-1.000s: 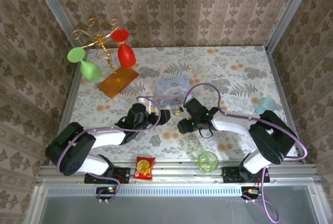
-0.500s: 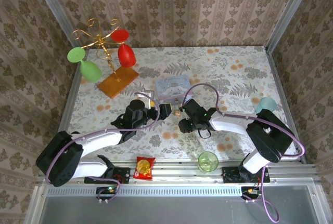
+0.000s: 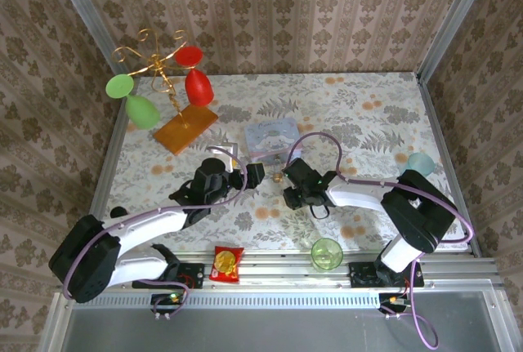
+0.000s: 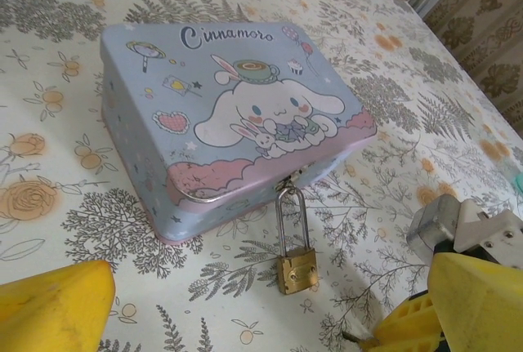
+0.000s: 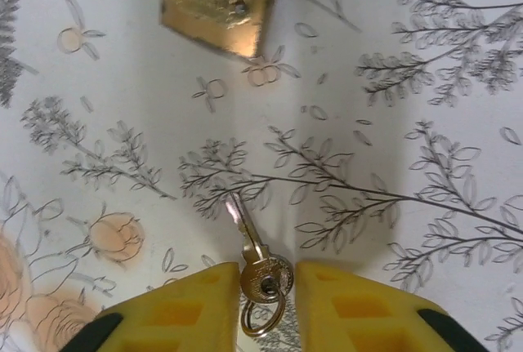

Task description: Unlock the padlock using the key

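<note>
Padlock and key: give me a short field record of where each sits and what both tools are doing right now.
padlock: shackle hooked through the hasp of the blue tin, looks closed; body lying on the table
key: head between the right tool's closing fingers, blade pointing toward the padlock, tip apart from it
left tool: open, holding nothing, facing the padlock
step status: key not yet inserted
</note>
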You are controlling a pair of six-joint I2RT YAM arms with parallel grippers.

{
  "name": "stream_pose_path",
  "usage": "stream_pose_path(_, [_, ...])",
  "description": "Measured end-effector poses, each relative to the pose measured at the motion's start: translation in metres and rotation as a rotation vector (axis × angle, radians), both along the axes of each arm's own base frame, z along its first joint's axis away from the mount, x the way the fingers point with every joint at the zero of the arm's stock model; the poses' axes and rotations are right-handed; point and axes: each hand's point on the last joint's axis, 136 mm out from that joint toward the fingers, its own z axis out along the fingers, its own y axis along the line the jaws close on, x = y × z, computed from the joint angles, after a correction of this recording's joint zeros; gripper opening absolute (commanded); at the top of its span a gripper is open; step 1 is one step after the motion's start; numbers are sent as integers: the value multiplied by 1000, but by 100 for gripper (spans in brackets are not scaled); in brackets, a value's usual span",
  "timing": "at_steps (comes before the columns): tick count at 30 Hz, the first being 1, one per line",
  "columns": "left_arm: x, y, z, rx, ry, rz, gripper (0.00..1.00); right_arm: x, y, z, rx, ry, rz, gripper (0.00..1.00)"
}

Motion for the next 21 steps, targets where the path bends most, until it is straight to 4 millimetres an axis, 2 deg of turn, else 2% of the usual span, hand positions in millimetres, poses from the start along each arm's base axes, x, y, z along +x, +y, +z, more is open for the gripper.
stream_pose_path(3, [0, 2, 1, 3, -2, 8, 99, 2, 2, 1, 13, -12, -11, 6])
stream_pose_path(7, [-1, 4, -4, -11, 16, 22, 98, 6, 9, 2, 63, -30, -16, 2])
stream_pose_path(9, [-3, 6, -9, -59, 46, 46, 94, 6, 12, 3, 84, -25, -16, 0])
stream_pose_path(13, [-18, 8, -16, -195, 112, 85, 91, 3, 14, 7, 140, 6, -22, 0])
stream_pose_path(15, [-28, 3, -10, -262, 122, 84, 92, 2, 14, 18, 188, 13, -34, 0])
stream_pose_path(18, [-35, -7, 9, -369, 115, 73, 95, 6, 17, 44, 296, -6, -68, 0])
stream_pose_path(21, [-34, -12, 28, -495, 119, 81, 91, 14, 26, 74, 432, -34, -111, 0])
